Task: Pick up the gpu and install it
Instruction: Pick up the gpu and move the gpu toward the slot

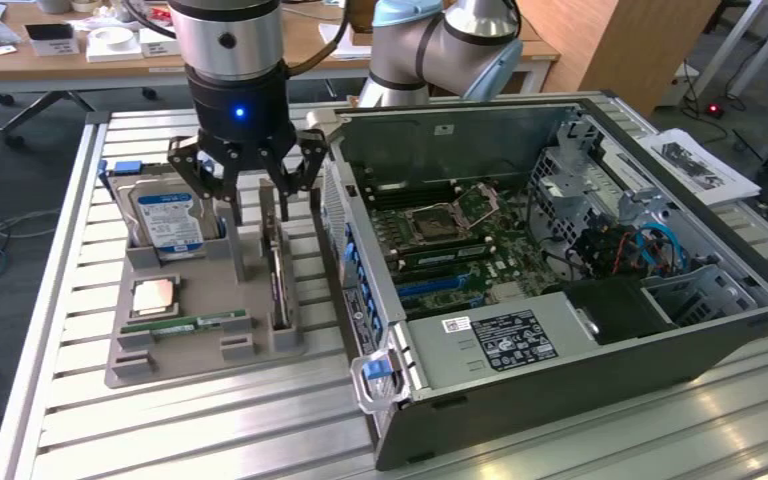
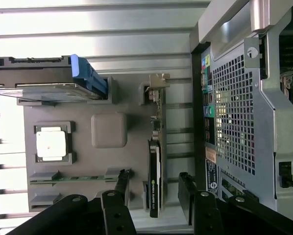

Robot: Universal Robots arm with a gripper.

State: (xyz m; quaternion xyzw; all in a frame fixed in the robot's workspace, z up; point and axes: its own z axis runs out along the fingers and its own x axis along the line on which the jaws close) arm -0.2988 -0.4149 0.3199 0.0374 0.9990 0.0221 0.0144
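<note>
Gripper (image 1: 251,192), jaws apart, hovers astride the gpu (image 1: 279,285) — stood on edge in its grey holder (image 1: 191,352), apparently for easy grasping.

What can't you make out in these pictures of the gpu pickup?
gpu: exterior view, far end hidden behind the gripper.
gpu label: wrist view, print too small to read.
hard drive: wrist view, cut off by the picture's edge.
computer case: wrist view, inside mostly cut off.
</note>
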